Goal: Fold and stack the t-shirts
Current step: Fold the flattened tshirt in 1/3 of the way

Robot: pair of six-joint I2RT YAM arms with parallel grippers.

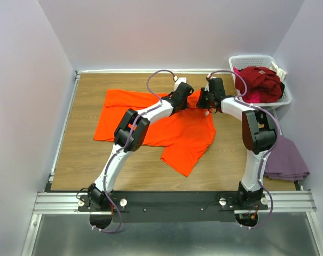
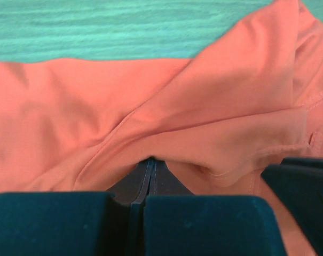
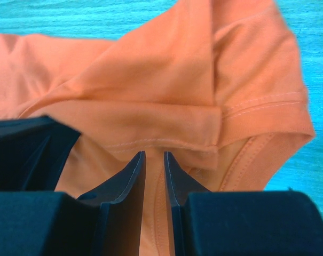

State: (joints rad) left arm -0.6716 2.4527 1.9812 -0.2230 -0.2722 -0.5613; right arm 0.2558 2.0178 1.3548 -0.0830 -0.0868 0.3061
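Bare wood table [image 1: 97,165] free near the bases and left edge, mauve t-shirt [image 1: 289,160] draped off the right edge, orange t-shirt [image 1: 172,125] spread mid-table. Both arms reach forward and meet over its far-right part: left gripper [image 2: 150,162] pinched tight on a raised fold, right gripper [image 3: 155,157] jaws narrowly parted at the fold's hem. Dark red t-shirt [image 1: 257,80] in white basket [image 1: 257,57], far-right corner

Rumpled orange t-shirt [image 1: 182,140] spread flat, collar bunched
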